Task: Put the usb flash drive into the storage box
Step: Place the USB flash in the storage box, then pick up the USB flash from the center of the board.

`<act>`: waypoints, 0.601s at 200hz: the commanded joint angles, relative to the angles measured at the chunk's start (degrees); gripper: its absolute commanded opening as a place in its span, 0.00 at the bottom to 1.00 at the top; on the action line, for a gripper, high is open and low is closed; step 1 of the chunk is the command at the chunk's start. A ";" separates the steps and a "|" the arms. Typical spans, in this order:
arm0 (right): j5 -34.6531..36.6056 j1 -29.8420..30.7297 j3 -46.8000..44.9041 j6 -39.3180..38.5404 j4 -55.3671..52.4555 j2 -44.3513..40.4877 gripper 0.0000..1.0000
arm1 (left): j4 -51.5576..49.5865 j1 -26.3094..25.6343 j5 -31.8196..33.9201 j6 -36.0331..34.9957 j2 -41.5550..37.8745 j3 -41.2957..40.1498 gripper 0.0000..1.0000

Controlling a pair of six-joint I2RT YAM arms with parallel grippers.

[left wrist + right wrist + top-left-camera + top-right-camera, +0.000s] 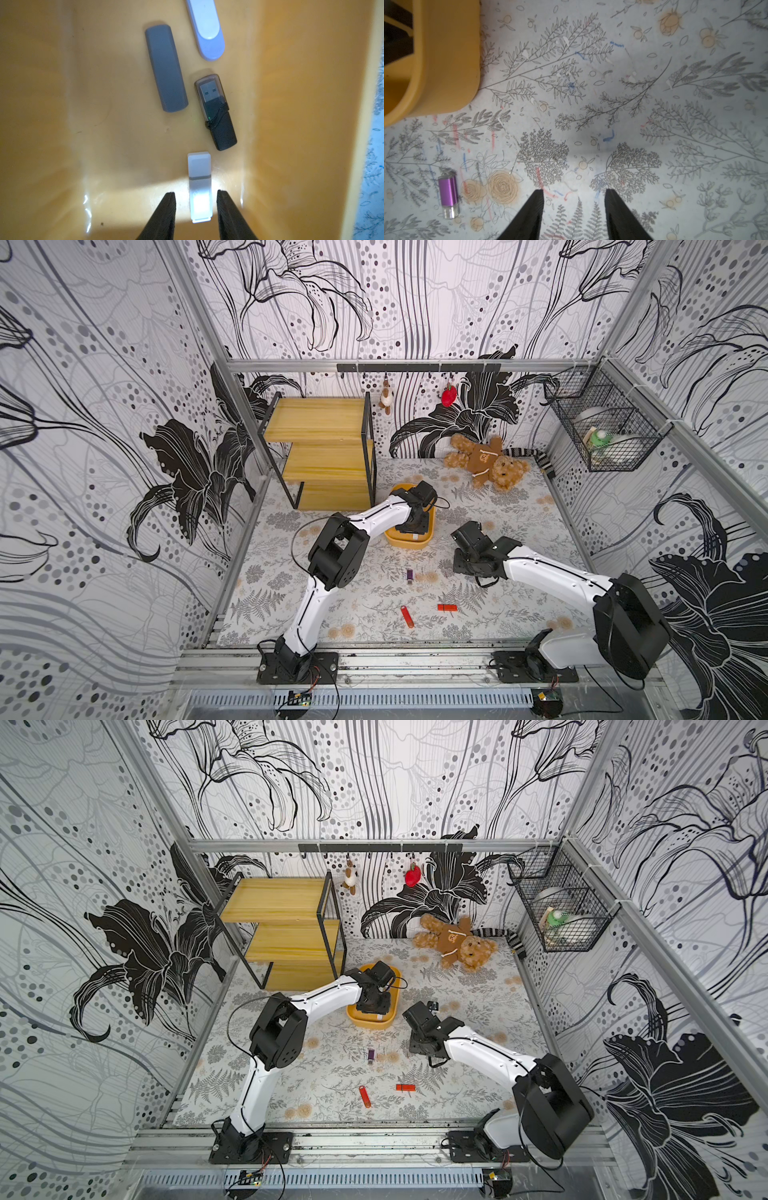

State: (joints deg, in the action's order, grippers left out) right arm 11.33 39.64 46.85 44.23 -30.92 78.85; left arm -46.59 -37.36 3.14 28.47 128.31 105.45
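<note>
A: Left gripper (196, 192) is down inside the storage box (301, 104), fingers parted. The white flash drive (199, 172) lies flat on the box floor between them, with a gap on each side

B: So nothing gripped. I'd call that the drop-off step, all but done

A: Agreed. Also in the box: a grey drive (165, 68), a black drive (220, 122) with a clear cap, and a lilac drive (207, 31)

B: And the right gripper (574, 191)?

A: It hovers over the table (633, 83) just right of the box, fingers apart, holding nothing

B: Next call?

A: I'd say lift the left arm straight up, clear of the rim, then go for a drive out on the table. The purple drive (409, 575) lies nearer than the box. A long red drive (407, 616) and a short red drive (447, 607) are nearer again

B: Any writing to read?

A: No brand or label legible on any of them, and glare washes out the white one
</note>
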 commanded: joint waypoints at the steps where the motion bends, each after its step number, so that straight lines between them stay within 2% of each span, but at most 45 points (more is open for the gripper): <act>1: 0.17 2.86 -1.58 3.78 -3.20 -2.20 0.47 | -2.88 -0.18 3.48 -0.50 -6.18 4.83 0.41; 31: -2.48 7.23 -3.52 6.92 -4.12 -4.10 0.34 | -4.77 -0.17 5.18 -0.52 -12.92 3.01 0.46; 63: -3.91 12.35 -4.66 10.70 -6.09 -5.89 0.27 | -4.09 -0.27 5.53 1.33 -22.11 -7.57 0.47; 69: -4.39 13.11 -4.66 11.04 -6.45 -5.91 0.29 | -3.82 -0.34 5.58 1.89 -24.07 -10.13 0.47; 86: -5.44 15.22 -4.99 10.97 -5.97 -5.75 0.47 | -2.83 -1.16 5.54 3.46 -28.89 -17.34 0.49; 98: -5.68 15.99 -5.93 10.91 -4.40 -5.68 0.52 | -2.35 -1.98 5.77 4.81 -32.23 -21.92 0.50; 120: -5.99 16.03 -6.80 9.73 -1.68 -4.62 0.58 | -1.34 -3.23 6.07 7.15 -37.04 -29.05 0.51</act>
State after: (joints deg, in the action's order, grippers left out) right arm 5.91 55.46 41.65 53.58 -33.80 73.76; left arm -48.86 -39.22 8.14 32.12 95.11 82.76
